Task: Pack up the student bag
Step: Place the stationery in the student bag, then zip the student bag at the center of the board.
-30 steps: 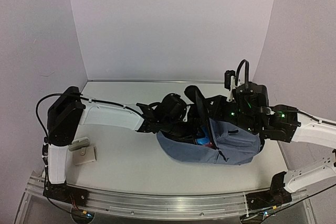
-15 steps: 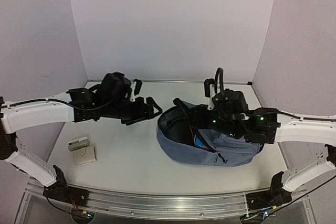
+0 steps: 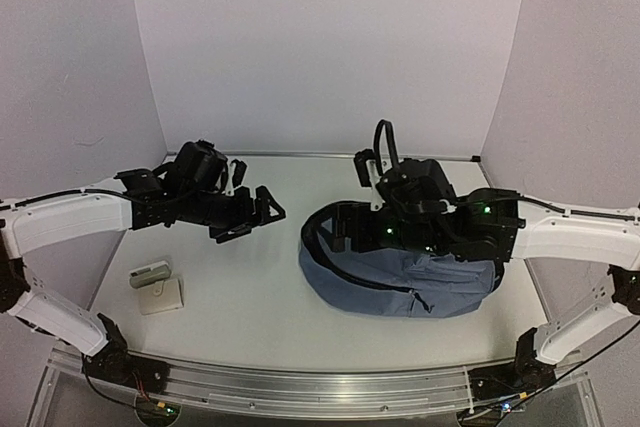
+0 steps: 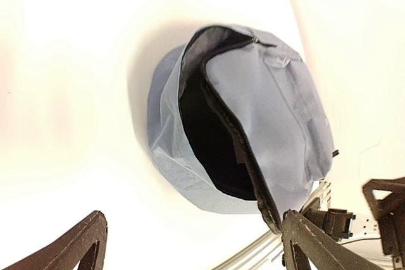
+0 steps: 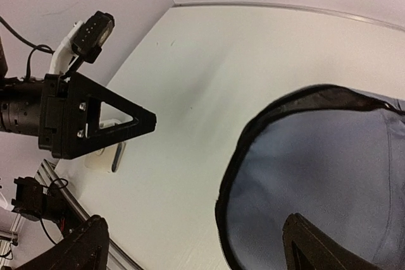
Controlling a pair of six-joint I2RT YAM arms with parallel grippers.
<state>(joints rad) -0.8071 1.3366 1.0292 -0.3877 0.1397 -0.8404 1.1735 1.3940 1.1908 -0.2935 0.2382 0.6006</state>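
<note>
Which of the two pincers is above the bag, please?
The right pincer: it hangs over the bag's open mouth, while the left pincer is over the table, left of the bag.

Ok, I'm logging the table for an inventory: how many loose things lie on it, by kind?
Bag: 1
Small grey device: 1
Flat beige pad: 1
Total: 3
</note>
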